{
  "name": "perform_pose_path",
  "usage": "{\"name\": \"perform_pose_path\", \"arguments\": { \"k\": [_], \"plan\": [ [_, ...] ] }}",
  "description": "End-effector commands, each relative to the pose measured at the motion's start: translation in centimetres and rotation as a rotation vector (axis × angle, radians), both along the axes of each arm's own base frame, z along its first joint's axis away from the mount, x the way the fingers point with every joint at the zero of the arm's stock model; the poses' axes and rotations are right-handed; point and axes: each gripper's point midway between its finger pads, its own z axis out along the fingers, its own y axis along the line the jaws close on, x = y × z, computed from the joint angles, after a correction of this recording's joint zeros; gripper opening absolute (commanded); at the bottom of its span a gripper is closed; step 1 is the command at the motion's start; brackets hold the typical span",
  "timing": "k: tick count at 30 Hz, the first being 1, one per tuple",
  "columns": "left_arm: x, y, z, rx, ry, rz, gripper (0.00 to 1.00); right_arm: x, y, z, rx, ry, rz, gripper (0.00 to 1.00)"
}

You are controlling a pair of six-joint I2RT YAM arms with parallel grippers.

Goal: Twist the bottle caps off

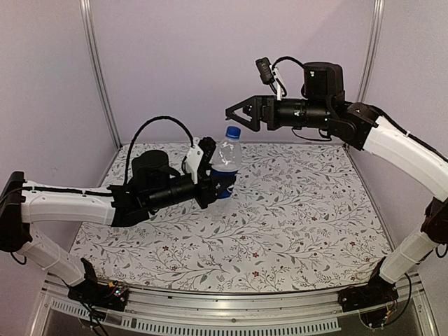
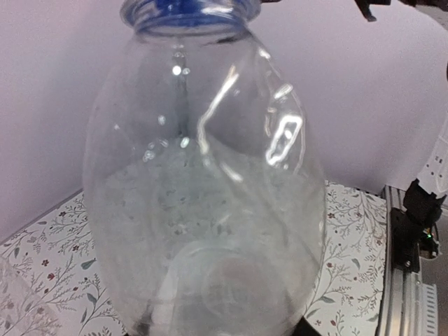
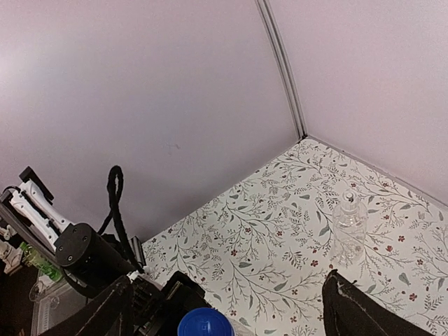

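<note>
Bottle point(image 1: 227, 155), clear plastic w/ blue label & round blue cap point(image 1: 233, 132), we see clenched in left hand point(image 1: 218, 185); right hand point(image 1: 234, 112) released near cap.

There are two clear bottles: one labelled bottle point(image 1: 227, 155) in the middle and one plain bottle point(image 3: 349, 227). One blue cap point(image 1: 232, 131) shows. There are two robot arms, the left arm point(image 1: 70, 206) and the right arm point(image 1: 399, 143).

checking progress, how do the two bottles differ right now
The Pepsi bottle is clamped in the left gripper; the plain bottle stands free on the table. The Pepsi bottle has a blue cap and blue label; the plain bottle shows no blue. Both are clear and upright.
</note>
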Motion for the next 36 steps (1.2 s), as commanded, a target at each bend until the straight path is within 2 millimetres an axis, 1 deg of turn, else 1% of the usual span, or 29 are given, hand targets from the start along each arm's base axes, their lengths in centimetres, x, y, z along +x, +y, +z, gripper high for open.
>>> {"name": "perform_pose_path", "arguments": {
  "k": [1, 5, 9, 16, 23, 31, 33, 36],
  "plan": [
    [0.7, -0.1, 0.0, 0.013, 0.011, 0.055, 0.35, 1.1, 0.3, -1.1, -0.002, 0.048, -0.101, 0.90],
    [1.0, 0.1, -0.1, 0.022, 0.008, 0.081, 0.35, 0.7, 1.4, -2.2, -0.020, 0.068, -0.082, 0.85],
    [1.2, 0.2, -0.2, 0.029, 0.008, 0.095, 0.35, 0.5, 2.3, -3.1, -0.035, 0.081, -0.065, 0.78],
    [1.3, 0.3, -0.2, 0.030, 0.007, 0.108, 0.35, 0.4, 2.9, -4.0, -0.047, 0.100, -0.042, 0.60],
    [1.3, 0.5, -0.1, 0.030, 0.007, 0.113, 0.35, 0.4, 3.1, -5.0, -0.062, 0.117, -0.030, 0.53],
    [1.4, 0.5, -0.1, 0.031, 0.006, 0.118, 0.35, 0.0, 3.3, -5.1, -0.062, 0.120, -0.011, 0.49],
    [1.4, 0.5, -0.1, 0.031, 0.006, 0.118, 0.35, 0.0, 3.3, -5.1, -0.061, 0.120, -0.008, 0.45],
    [1.5, 0.5, -0.2, 0.033, 0.008, 0.121, 0.35, -0.2, 3.4, -5.0, -0.058, 0.120, 0.003, 0.36]
  ]
}}
